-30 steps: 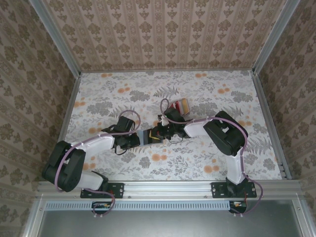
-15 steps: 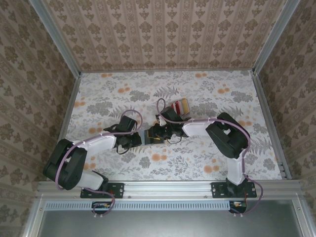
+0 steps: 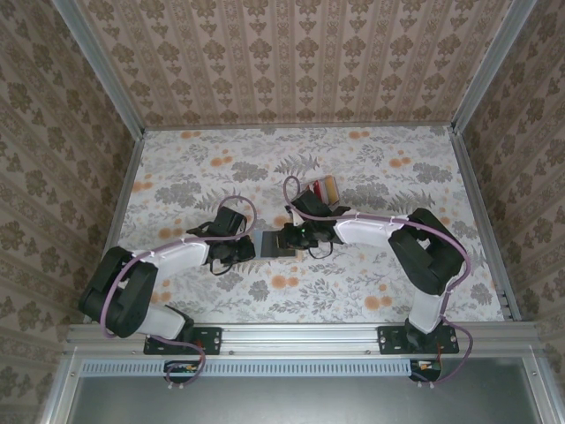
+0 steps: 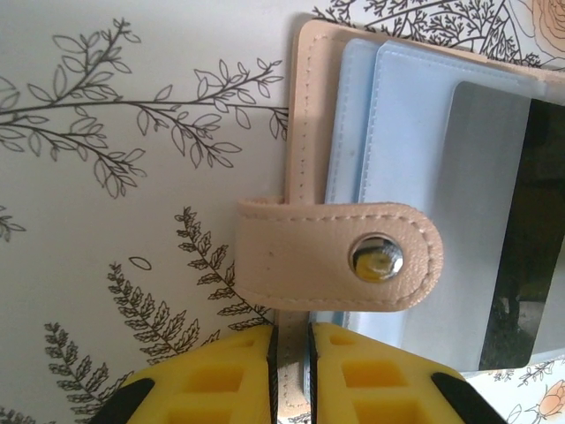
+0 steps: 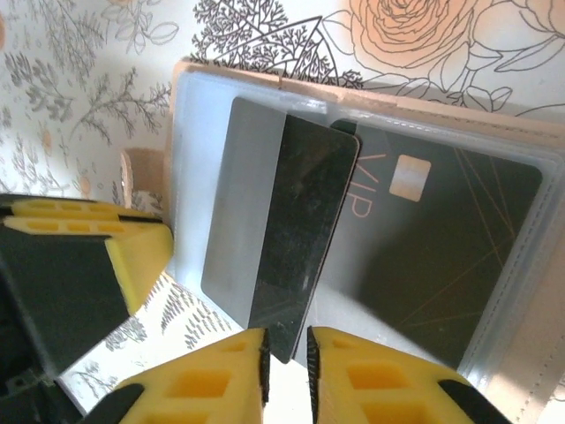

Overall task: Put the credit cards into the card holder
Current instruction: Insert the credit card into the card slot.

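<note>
Currently the open pinkish-tan stitched card holder (image 3: 272, 243) with light-blue inner sleeves lies flat on the floral-patterned desk (image 3: 380, 168) between the two arms. The left end effector (image 4: 291, 340) is closed on the holder's edge just below the snap-button strap (image 4: 340, 256). Opposite it, the right end effector (image 5: 285, 349) is closing on the lower edge of a thin dark card (image 5: 305, 225) lying slanted across the holder's clear pocket beside a sleeved black VIP card (image 5: 441, 256), while the red and tan-yellow credit cards (image 3: 321, 188) rest in a small fanned stack just behind that arm.
</note>
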Available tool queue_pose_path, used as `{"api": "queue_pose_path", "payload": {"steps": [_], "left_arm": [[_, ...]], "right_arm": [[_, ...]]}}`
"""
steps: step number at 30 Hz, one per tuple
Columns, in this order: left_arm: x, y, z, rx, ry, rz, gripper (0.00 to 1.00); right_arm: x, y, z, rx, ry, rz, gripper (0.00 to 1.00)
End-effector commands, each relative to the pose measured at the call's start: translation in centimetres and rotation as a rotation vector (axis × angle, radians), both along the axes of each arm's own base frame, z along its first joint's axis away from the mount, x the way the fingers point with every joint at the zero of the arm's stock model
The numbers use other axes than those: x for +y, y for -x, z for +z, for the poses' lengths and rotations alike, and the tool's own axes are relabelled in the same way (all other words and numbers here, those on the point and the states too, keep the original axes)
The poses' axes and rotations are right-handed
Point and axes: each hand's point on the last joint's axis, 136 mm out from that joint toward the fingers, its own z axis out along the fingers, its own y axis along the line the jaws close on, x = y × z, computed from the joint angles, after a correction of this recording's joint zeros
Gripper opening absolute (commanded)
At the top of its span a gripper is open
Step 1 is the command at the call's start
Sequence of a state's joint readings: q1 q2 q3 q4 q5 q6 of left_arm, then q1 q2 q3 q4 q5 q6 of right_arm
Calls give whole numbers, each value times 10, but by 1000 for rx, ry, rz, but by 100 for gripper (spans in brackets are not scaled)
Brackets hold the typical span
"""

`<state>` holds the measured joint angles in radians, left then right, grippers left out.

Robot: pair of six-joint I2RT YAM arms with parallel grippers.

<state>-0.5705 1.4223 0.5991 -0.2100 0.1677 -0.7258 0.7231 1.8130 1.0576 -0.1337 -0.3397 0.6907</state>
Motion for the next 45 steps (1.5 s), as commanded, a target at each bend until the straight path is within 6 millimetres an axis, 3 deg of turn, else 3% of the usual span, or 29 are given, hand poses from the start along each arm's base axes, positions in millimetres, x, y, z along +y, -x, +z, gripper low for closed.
{"api": "queue_pose_path", "payload": {"steps": [1, 16, 27, 39, 45], "left_arm": [[-15, 14, -15, 67, 34, -52, 17], [-21, 17, -20, 78, 51, -55, 17], [-31, 15, -20, 78, 59, -74, 17], [-15, 19, -19, 75, 4, -63, 16], [-17, 18, -16, 72, 15, -64, 16]], "right_arm": [[-6, 3, -14, 14, 48, 6, 12], [13, -3, -40, 50, 106, 58, 12], [31, 3, -48, 66, 119, 101, 13], [-17, -5, -25, 20, 140, 22, 13], [-19, -3, -6, -3, 94, 19, 14]]}}
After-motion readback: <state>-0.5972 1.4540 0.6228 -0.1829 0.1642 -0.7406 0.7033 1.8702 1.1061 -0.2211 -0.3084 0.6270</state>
